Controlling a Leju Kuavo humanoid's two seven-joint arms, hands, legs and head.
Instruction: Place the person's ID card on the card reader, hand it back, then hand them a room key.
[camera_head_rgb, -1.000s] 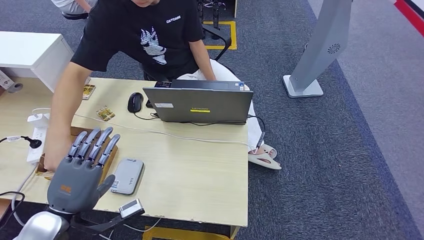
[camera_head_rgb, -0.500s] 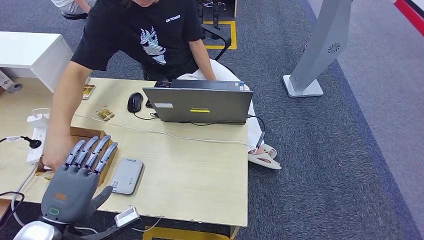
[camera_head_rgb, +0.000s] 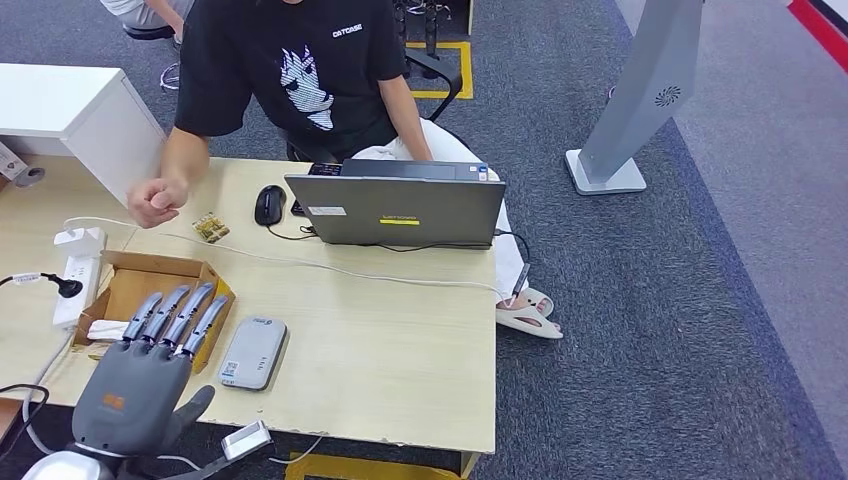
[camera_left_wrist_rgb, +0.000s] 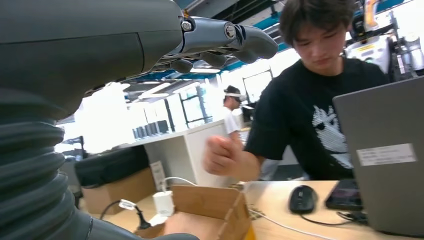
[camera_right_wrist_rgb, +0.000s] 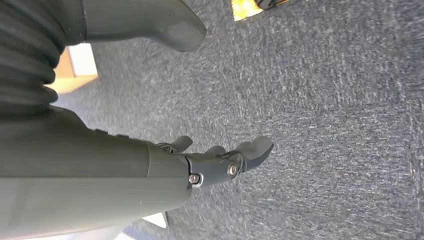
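My left hand (camera_head_rgb: 140, 375) hovers at the table's near left corner, fingers spread and straight, holding nothing. Its fingertips reach over the near edge of an open cardboard box (camera_head_rgb: 160, 265). In the left wrist view its fingers (camera_left_wrist_rgb: 215, 42) are extended above the box (camera_left_wrist_rgb: 210, 200). The grey card reader (camera_head_rgb: 252, 352) lies flat just right of the hand, with nothing on it. The person's hand (camera_head_rgb: 155, 203) is a closed fist above the table's far left; I cannot tell what it holds. A white flat piece (camera_head_rgb: 105, 328) lies in the box. My right hand (camera_right_wrist_rgb: 210, 160) hangs over carpet, empty.
A grey laptop (camera_head_rgb: 400, 210) stands open at the table's far side with a black mouse (camera_head_rgb: 269, 204) beside it. A white power strip (camera_head_rgb: 75, 275) and cables lie left of the box. A small packet (camera_head_rgb: 210, 226) sits near the person's fist.
The person's hand has come out of the box and pulled back toward their body, closed in a fist. My left hand has drawn back a little toward the table's near edge.
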